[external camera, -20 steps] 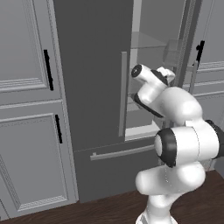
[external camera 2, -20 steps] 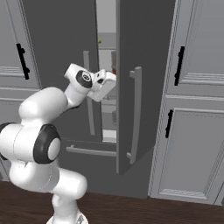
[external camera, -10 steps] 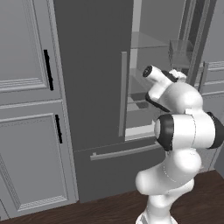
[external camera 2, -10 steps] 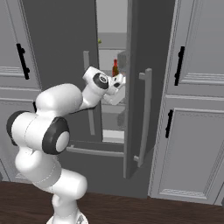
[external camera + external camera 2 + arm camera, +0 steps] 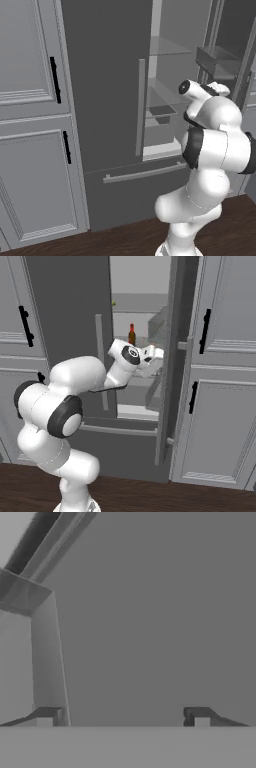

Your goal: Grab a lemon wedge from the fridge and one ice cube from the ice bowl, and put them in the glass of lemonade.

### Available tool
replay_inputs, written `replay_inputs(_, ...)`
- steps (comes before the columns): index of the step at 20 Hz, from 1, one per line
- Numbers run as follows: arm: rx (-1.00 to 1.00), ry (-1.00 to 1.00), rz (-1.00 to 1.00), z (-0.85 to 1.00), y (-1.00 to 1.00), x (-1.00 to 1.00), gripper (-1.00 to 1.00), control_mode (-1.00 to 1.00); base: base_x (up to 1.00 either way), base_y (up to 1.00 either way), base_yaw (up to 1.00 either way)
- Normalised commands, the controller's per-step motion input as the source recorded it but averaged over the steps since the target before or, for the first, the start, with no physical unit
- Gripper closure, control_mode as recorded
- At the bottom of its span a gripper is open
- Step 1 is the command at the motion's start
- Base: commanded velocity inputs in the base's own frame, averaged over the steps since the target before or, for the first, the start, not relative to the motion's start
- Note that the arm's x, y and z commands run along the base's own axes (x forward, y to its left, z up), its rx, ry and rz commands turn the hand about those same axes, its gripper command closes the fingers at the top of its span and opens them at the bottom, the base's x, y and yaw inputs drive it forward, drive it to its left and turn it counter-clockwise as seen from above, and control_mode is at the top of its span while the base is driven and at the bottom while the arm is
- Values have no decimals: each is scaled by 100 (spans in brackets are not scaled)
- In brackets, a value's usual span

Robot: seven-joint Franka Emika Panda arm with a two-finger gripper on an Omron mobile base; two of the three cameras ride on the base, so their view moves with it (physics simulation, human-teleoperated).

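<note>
The fridge [image 5: 100, 100] is a tall dark grey unit; its left door is closed and its right door [image 5: 176, 356] stands swung open. A tiny yellow-green speck on an upper shelf, deep inside, looks like the lemon wedge [image 5: 114, 303]. My gripper [image 5: 156, 353] is at mid height in the opening, close to the inner face of the open door. In the hand view the gripper [image 5: 123, 717] is open, its fingertips [image 5: 200, 716] wide apart with nothing between them, facing that grey door panel. The ice bowl and the glass of lemonade are out of view.
A small brown bottle with a red cap [image 5: 132, 334] stands on a middle shelf behind my hand. A door bin [image 5: 215, 57] juts from the open door. Light grey cabinets [image 5: 30, 75] [image 5: 225, 331] flank the fridge, and its lower drawer [image 5: 135, 190] is closed.
The right fridge door has swung wider open. My hand has moved right with it, further into the opening, with the jaws still apart.
</note>
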Motion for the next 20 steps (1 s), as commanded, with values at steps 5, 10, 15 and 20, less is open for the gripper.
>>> replay_inputs(5, 4, -1, -6, 24, -99, -7, -100, -100, 0, 0, 0)
replay_inputs(10, 7, 0, -3, 25, -64, -3, -100, -100, 0, 0, 0)
replay_inputs(15, 15, -1, 2, 7, 26, -37, -100, -100, 0, 0, 0)
replay_inputs(20, 9, -1, 12, 38, 91, -51, -100, -100, 0, 0, 0)
